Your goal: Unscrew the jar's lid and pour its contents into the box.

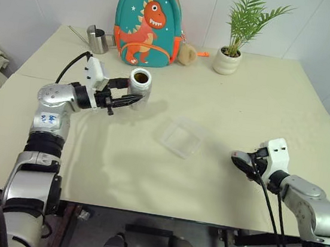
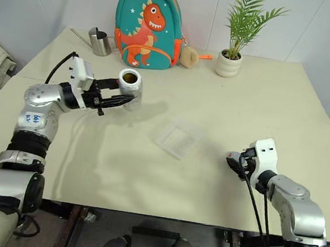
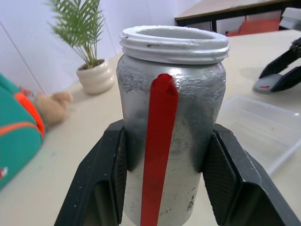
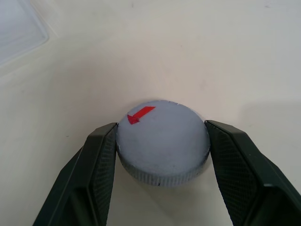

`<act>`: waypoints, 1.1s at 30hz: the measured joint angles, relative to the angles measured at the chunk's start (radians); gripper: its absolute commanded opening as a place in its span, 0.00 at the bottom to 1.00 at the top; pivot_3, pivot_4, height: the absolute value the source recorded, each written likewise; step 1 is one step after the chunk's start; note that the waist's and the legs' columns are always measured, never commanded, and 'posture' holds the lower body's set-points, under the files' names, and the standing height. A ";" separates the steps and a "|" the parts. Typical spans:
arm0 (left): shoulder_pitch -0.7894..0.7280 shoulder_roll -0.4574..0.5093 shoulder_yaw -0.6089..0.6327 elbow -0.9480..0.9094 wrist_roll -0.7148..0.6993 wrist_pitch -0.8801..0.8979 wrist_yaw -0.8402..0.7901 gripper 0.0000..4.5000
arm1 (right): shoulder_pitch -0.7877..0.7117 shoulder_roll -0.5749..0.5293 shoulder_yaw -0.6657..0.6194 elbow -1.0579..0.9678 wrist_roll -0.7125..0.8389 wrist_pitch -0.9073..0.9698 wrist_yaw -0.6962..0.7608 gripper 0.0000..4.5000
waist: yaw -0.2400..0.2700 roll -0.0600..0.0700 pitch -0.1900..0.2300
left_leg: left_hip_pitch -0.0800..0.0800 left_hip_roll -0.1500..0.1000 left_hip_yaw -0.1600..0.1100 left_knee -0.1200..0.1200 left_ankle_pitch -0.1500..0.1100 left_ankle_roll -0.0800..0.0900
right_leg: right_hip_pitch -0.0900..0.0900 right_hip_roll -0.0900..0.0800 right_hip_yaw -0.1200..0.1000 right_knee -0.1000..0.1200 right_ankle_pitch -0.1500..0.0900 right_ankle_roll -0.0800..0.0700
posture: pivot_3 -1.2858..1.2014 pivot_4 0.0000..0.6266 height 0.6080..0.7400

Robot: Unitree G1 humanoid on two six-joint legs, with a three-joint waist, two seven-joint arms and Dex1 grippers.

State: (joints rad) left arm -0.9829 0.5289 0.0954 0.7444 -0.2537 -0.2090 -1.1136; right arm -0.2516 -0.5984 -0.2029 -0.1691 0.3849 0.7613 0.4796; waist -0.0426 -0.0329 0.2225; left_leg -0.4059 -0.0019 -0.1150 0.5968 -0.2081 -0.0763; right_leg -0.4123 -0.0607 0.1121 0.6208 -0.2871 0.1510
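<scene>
My left gripper (image 1: 134, 93) is shut on the jar (image 1: 141, 79), holding it upright above the table's left half with its mouth open. Inside the mouth I see something brown (image 2: 129, 77), the contents. In the left wrist view the black fingers (image 3: 106, 179) press on both sides of the jar (image 3: 171, 94), which has a red stripe. The clear box (image 1: 182, 136) lies on the table to the right of the jar. At the right, low over the table, my right gripper (image 1: 241, 162) is opening around the grey lid (image 4: 163, 141), which has a red arrow on it.
A teal dinosaur backpack (image 1: 148, 22), a steel cup (image 1: 97, 38), a small plush toy (image 1: 188, 54) and a potted plant (image 1: 228, 59) stand along the table's far side. The table's front edge runs close below my right gripper.
</scene>
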 measured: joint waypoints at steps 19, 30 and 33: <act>-0.180 -0.082 -0.184 0.232 0.322 -0.608 0.151 0.41 | 0.217 -0.139 -0.332 -0.371 0.436 -0.061 0.371 0.99 | 0.015 0.000 0.000 | 0.000 -0.001 0.000 0.000 0.000 0.000 | 0.002 0.000 0.000 -0.002 0.001 0.002 | 0.52 0.24 1.00; -0.410 -0.017 -0.712 0.284 1.290 -0.843 1.176 0.41 | 0.307 -0.240 -0.398 -0.379 0.460 -0.099 0.458 0.99 | 0.015 -0.008 0.004 | -0.003 -0.001 0.002 0.006 -0.001 -0.001 | 0.003 0.000 0.002 -0.008 0.002 0.006 | 0.52 0.24 1.00; -0.500 -0.025 -0.906 0.292 1.542 -0.731 1.528 0.41 | 0.311 -0.240 -0.402 -0.384 0.477 -0.099 0.442 0.99 | 0.014 -0.009 0.005 | -0.007 -0.001 0.002 0.008 -0.003 -0.001 | 0.003 0.000 0.002 -0.013 0.003 0.008 | 0.52 0.24 1.00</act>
State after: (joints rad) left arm -1.4825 0.5034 -0.8103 1.0366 1.2878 -0.9401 0.4142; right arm 0.0596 -0.8384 -0.6051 -0.5536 0.8618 0.6620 0.9216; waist -0.0284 -0.0417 0.2274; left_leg -0.4128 -0.0031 -0.1128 0.6051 -0.2112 -0.0773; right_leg -0.4095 -0.0612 0.1144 0.6074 -0.2842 0.1593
